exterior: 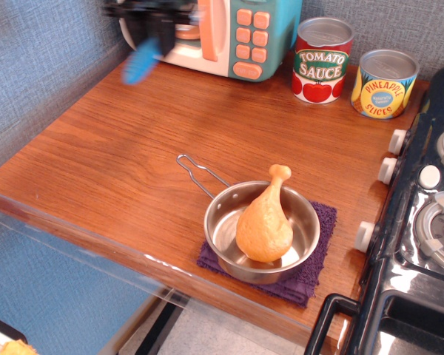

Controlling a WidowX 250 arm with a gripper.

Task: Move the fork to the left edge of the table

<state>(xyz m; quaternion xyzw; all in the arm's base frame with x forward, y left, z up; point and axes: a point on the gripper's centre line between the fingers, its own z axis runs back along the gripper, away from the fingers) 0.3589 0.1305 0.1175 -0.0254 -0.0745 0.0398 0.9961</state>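
The gripper (154, 35), blurred at 11 o'clock above the table (133, 148), has its fingers clamped on the fork (139, 65), blue handle hanging down. At 5 o'clock a pan (260, 231) holding a drumstick (265, 220) sits on a purple cloth (311, 274).

blue fork (140, 65), brown wood-grain table (126, 155), purple cloth (314, 270).

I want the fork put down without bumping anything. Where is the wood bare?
Bare: the table's left half, from the microwave to the front edge, left of the pan's wire handle. Crowded: the two cans at the back right, pan and stove right.
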